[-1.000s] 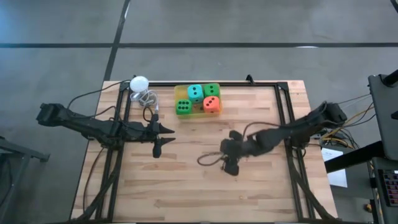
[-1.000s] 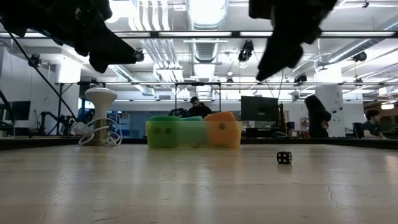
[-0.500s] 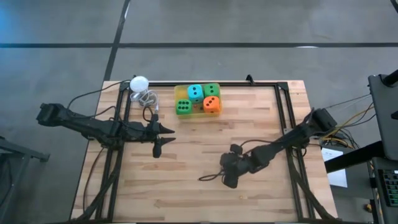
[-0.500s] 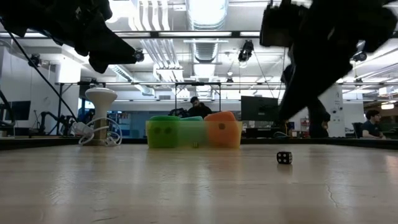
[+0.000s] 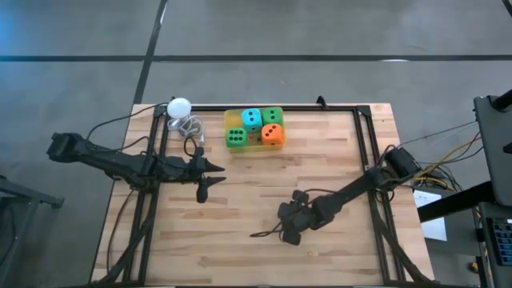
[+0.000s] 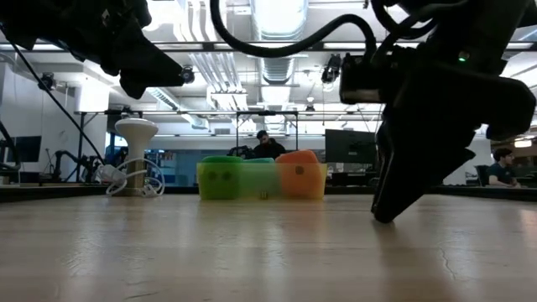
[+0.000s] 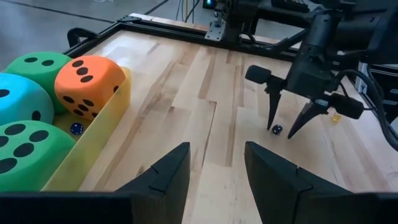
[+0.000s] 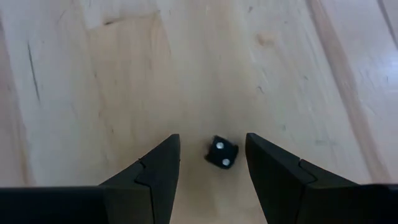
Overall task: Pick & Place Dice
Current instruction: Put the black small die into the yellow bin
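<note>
Closing now could go badly: my right claw point(image 8: 207, 167) stands spread and empty over a very small black die point(image 8: 222, 152), and if one finger tip meets it first the cube may skid or flip away across the wood table point(image 5: 240, 216). It lies on the boards between the two fingers, just ahead of their tips, touching neither. My left claw point(image 7: 216, 167) hangs spread and empty, well apart, beside the yellow tray point(image 7: 99, 134) holding the big dice point(image 7: 88, 74).

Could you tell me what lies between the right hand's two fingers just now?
A small black die lies on the bare wooden table between the open fingers of the right hand; the right wrist view shows it.
</note>
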Robot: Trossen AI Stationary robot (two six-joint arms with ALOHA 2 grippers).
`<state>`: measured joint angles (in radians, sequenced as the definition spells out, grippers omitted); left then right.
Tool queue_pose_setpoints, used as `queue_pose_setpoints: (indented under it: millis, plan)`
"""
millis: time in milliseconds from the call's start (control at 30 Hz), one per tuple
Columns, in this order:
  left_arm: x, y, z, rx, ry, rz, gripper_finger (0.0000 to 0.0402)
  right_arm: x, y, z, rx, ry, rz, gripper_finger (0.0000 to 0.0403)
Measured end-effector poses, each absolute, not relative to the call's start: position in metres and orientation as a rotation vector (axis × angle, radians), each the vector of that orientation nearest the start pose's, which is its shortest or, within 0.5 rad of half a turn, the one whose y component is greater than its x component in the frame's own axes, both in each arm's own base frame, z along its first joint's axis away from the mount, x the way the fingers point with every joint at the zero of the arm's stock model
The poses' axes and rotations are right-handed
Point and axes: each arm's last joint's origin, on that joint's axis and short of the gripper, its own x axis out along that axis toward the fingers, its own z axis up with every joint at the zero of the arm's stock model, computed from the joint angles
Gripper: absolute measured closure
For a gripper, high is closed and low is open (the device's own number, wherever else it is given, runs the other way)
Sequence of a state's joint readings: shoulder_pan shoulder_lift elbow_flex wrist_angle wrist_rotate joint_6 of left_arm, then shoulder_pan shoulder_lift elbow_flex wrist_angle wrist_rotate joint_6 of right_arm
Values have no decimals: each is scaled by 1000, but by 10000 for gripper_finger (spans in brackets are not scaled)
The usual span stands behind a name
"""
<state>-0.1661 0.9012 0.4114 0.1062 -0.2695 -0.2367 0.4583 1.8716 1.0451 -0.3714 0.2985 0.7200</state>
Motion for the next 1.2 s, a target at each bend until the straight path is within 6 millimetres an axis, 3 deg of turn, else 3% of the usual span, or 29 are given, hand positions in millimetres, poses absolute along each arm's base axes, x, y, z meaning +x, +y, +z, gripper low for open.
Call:
queue_pose_setpoints:
  millis: [500,967,1200]
  plan:
    - [188,-24,212,-151,360,146,242,308,142,125,209,1085,-290,240]
    - [188,-24,212,-151,359,146,243,307,142,124,206,1088,-295,345]
    - [188,-24,212,-152,359,146,243,307,141,124,206,1089,-296,359]
